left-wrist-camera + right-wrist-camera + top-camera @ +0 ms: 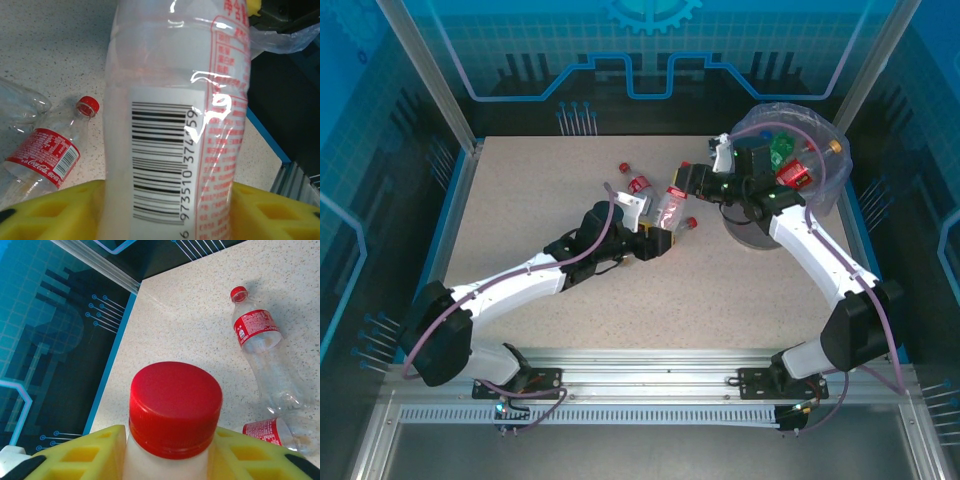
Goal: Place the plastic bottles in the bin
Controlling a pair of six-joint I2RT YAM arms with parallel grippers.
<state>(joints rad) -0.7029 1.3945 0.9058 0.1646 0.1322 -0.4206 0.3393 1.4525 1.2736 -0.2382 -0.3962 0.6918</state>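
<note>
Where the clear, white-labelled plastic bottle with a red cap (670, 207) spans the gap between both arms over the speckled desk (520, 200), the coming move turns on which arm takes it. In the top view its long axis runs from 7 o'clock, at the left fingers (60, 210), to 1 o'clock, at the right fingers (85, 450). The right fingers are drawn narrow against the neck, just under the cap. The left fingers flank the body; whether they press cannot be told. The round grey bin with a pale-purple plastic liner (745, 235) lies at 3 o'clock of the bottle. Judgement: the right arm is nearer and should carry.
</note>
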